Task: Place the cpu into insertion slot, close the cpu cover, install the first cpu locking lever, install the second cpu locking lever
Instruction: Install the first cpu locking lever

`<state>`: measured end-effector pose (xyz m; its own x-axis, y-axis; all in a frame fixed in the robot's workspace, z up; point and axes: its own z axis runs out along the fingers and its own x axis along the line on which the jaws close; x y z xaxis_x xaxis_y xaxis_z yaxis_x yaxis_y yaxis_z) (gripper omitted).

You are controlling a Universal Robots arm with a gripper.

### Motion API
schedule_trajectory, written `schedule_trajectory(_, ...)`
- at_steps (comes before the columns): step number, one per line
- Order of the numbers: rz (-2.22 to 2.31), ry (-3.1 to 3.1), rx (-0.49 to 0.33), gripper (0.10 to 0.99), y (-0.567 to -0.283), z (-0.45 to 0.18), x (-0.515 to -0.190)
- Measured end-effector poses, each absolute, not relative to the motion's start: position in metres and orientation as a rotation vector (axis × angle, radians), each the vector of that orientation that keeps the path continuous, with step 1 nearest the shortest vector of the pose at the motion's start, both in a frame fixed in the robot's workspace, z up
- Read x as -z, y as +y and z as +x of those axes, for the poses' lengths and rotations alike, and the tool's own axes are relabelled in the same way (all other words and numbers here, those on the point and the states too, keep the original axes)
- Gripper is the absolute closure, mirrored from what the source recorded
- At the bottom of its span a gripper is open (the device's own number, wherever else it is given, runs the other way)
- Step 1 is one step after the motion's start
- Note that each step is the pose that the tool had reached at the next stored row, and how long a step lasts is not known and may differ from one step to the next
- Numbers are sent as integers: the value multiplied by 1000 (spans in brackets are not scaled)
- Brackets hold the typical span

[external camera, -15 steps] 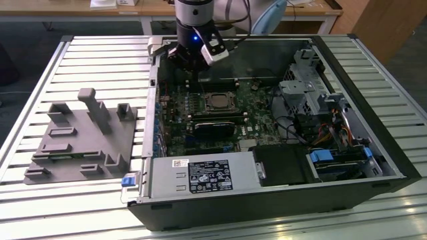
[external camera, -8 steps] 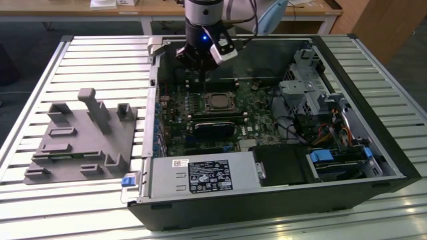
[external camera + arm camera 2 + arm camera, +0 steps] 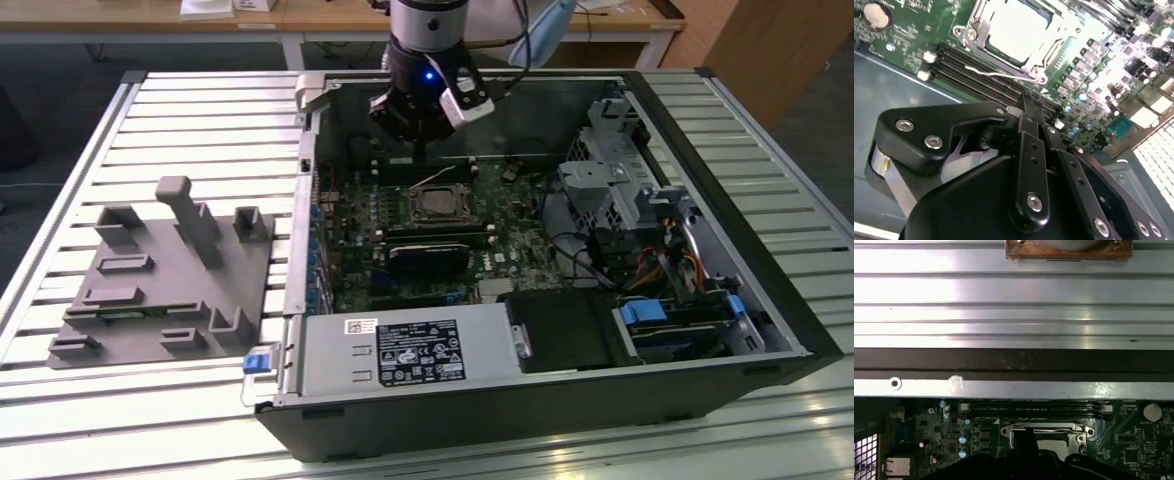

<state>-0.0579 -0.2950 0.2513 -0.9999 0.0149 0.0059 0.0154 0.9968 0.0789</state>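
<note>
The cpu (image 3: 1016, 30) lies flat in the insertion slot (image 3: 438, 205) on the green board, its metal top bright in the light. The silvery cpu cover (image 3: 985, 49) lies down around it like a frame, and it shows again in the first wrist view as the cpu cover (image 3: 1039, 429). A thin wire locking lever (image 3: 999, 74) sticks out along the socket's edge, apart from the frame. My gripper (image 3: 1029, 100) hangs above the board just behind the socket, seen in the exterior view as the gripper (image 3: 422, 152). Its fingers are shut with nothing between them.
The open computer case (image 3: 787, 330) rests on a slatted metal table. Black memory slots (image 3: 979, 75) run beside the socket, and a long black card (image 3: 434, 252) lies in front of it. A drive cage (image 3: 614, 180) stands at the exterior view's right, a grey fixture block (image 3: 160, 270) at its left.
</note>
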Motion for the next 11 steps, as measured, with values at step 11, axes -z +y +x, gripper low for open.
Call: schedule_trajectory(11,-23,-3132,181,980,-296,-56,-247)
